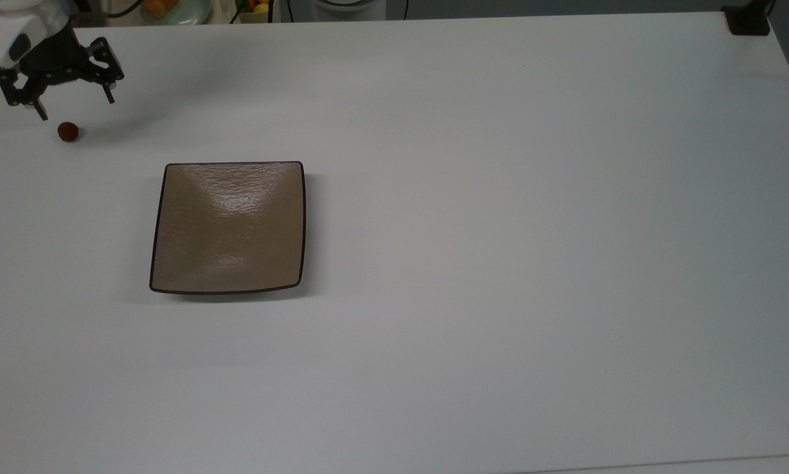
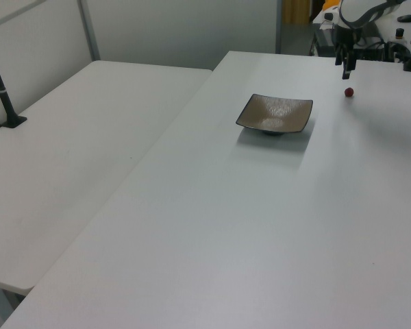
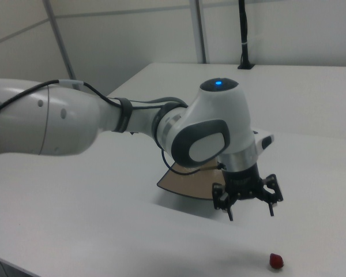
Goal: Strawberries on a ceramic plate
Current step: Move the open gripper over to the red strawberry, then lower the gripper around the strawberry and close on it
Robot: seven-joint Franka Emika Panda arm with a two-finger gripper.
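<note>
- We see the gripper (image 1: 75,110) with its two fingers spread wide apart, holding nothing and touching nothing; it hangs above the white tabletop (image 1: 499,197).
- In the top view the strawberry (image 1: 68,131) lies on the tabletop just below the gripper's fingertips, close to the finger on the top view's left, and apart from both.
- The ceramic plate (image 1: 228,227) sits on the tabletop well away from the gripper, toward the top view's lower right, with nothing on it.
- The right view gives us what the top view does not: the arm's white body and wrist above the gripper (image 3: 249,210), a clear gap between fingertips and tabletop, and the strawberry (image 3: 275,261) lying nearer the camera than the gripper; the ceramic plate (image 3: 181,183) is partly hidden behind the arm.
- The left view shows the gripper (image 2: 346,70) far off, above the strawberry (image 2: 348,91), with the ceramic plate (image 2: 274,114) apart to the left view's left.
- We count one strawberry, one ceramic plate, one gripper.
</note>
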